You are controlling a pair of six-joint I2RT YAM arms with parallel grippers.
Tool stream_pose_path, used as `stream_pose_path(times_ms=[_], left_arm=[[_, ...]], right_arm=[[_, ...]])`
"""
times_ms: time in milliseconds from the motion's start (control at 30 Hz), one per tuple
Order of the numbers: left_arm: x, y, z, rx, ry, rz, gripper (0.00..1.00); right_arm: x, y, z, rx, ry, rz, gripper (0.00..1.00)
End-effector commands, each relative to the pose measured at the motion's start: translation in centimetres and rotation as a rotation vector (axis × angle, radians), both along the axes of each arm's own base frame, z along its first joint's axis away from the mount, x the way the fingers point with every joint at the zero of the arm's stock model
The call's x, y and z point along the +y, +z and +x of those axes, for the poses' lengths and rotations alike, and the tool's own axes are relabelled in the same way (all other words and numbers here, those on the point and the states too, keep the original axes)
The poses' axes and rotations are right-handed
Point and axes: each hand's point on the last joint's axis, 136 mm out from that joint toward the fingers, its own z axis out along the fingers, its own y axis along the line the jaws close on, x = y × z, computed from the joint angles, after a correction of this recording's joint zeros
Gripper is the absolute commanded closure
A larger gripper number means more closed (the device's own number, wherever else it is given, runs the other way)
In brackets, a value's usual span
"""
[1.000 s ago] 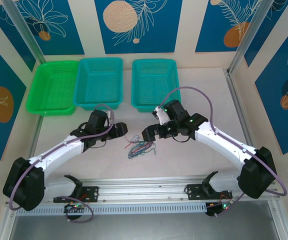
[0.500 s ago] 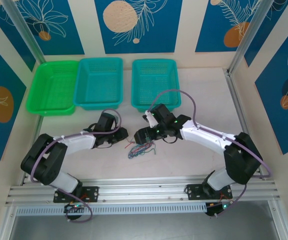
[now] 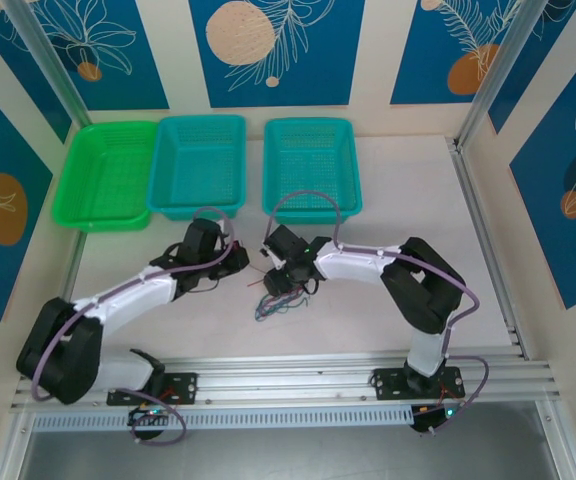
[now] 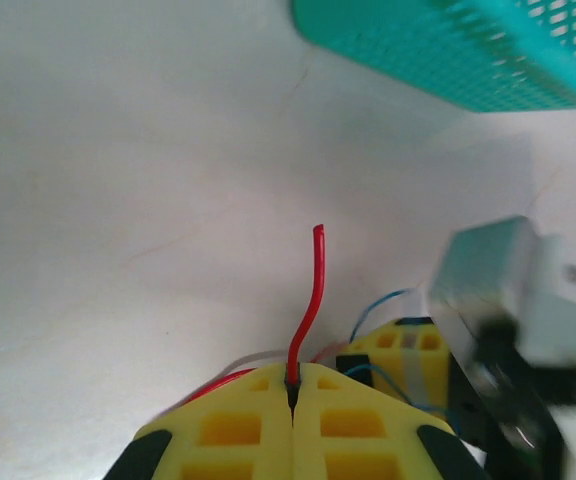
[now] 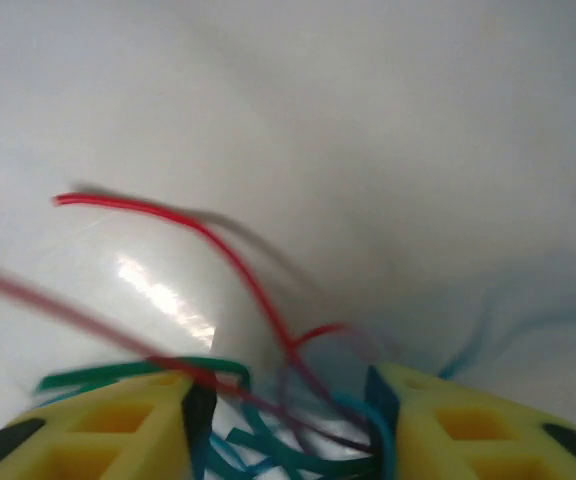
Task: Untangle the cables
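Several thin cables [image 3: 271, 300] are seen tangled in a small heap on the white table [image 3: 358, 320], about midway between its left and right edges and nearer the near edge than the far one. Red, green, blue and dark strands can be made out in the heap.

One red cable [image 4: 310, 300] is pinched between the left jaws, whose yellow pads [image 4: 228, 430] are pressed tightly together. The free end of that cable is held clear of the table and points away from the jaws. The left jaws are placed just to the left of the heap.

The right jaws are set at the heap itself and are spread apart. A green strand [image 5: 138, 375], a red strand [image 5: 218, 240] and blue ones are seen lying between and across them; whether any strand is actually touched cannot be told. The two sets of jaws are found close together.

Three baskets are lined along the far edge: a green basket [image 3: 103, 175] towards the far left corner, a teal basket [image 3: 200, 165] just beside it, and a second teal basket [image 3: 311, 170] near the middle.
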Motion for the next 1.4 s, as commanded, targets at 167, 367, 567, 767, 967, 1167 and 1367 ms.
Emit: stream_pose_path(times_ms=[167, 367, 567, 767, 967, 1167, 1367], left_arm=[[9.1, 7.4, 0.9, -0.172, 0.222, 0.129, 1.00], [13.6, 8.7, 0.0, -0.202, 0.335, 0.170, 1.00], [13.9, 5.4, -0.7, -0.132, 0.333, 0.198, 1.00], [7.5, 1.8, -1.2, -0.172, 0.095, -0.039, 1.00], [4.0, 0.2, -3.0, -0.255, -0.085, 0.110, 0.64], [3.7, 3.4, -3.0, -0.454, -0.180, 0.218, 0.44], [-1.8, 6.5, -5.5, -0.751, -0.576, 0.342, 0.33]], right_arm=[[-8.8, -2.7, -0.2, 0.087, -0.300, -0.153, 0.56], [-13.1, -3.2, -0.5, 0.117, -0.469, -0.183, 0.53], [-13.9, -1.9, 0.1, 0.065, -0.490, -0.172, 0.61], [-10.3, -0.1, 0.7, 0.060, -0.331, -0.015, 0.98], [-9.3, 0.8, 1.5, 0.016, -0.229, -0.007, 1.00], [-8.4, 2.2, 1.2, -0.015, -0.094, -0.006, 1.00], [-7.2, 3.5, 0.6, -0.060, 0.060, -0.015, 1.00]])
